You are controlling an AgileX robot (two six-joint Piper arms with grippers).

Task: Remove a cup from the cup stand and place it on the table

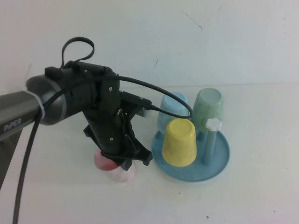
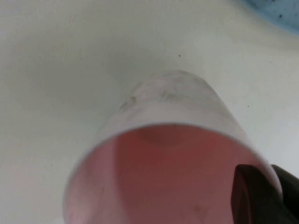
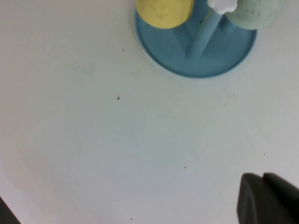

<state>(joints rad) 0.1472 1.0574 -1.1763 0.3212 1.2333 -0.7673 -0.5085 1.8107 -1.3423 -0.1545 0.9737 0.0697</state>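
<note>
The pale pink cup (image 1: 104,161) is low at the white table (image 1: 243,200), just left of the blue cup stand (image 1: 212,171). My left gripper (image 1: 130,161) is shut on the cup's rim. In the left wrist view one finger (image 2: 247,193) is inside the pink mouth and the other is outside the wall, with the cup's (image 2: 173,105) base pointing down at the table. I cannot tell whether the base touches. My right gripper (image 3: 264,186) is out of the high view. It hangs shut and empty over bare table, with the stand (image 3: 210,63) far beyond it.
On the stand a yellow cup (image 1: 180,142), a light blue cup (image 1: 171,110) and a pale green cup (image 1: 209,108) sit upside down on pegs. One bare blue peg with a white flower knob (image 1: 213,124) stands between them. A black cable (image 1: 154,88) arcs over the stand.
</note>
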